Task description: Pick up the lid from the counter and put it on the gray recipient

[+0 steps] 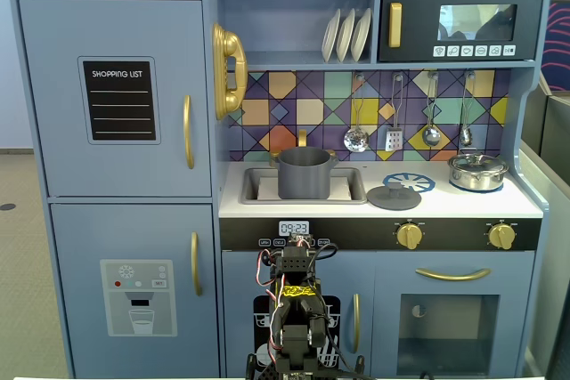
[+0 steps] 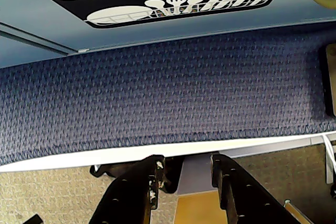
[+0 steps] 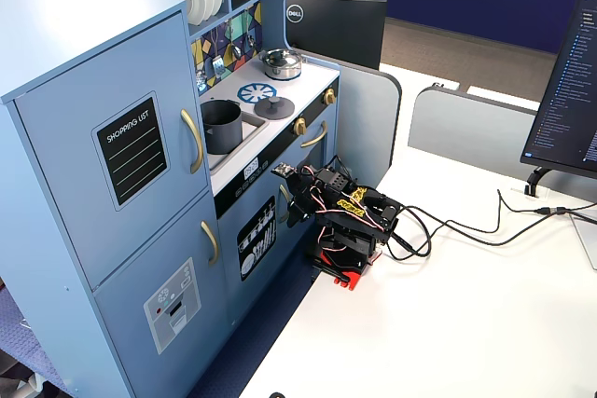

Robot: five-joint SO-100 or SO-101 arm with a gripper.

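The dark gray lid (image 1: 394,195) lies flat on the white counter (image 1: 499,206), just in front of the blue-patterned burner (image 1: 411,181). Left of it, the gray recipient (image 1: 303,173) stands uncovered in the sink basin. In the other fixed view the lid (image 3: 274,107) sits beside the pot (image 3: 221,126). My arm (image 1: 294,309) is folded low on the table in front of the kitchen, well below the counter. In the wrist view my gripper (image 2: 185,165) is open with nothing between its fingers, pointing down at the table edge and carpet. Lid and pot are out of the wrist view.
A shiny silver pot (image 1: 477,171) with its own lid stands at the counter's right end. Utensils (image 1: 392,117) hang on the tiled back wall. Gold knobs (image 1: 409,235) line the front panel. A monitor (image 3: 336,27) and cables (image 3: 466,226) are beside the kitchen.
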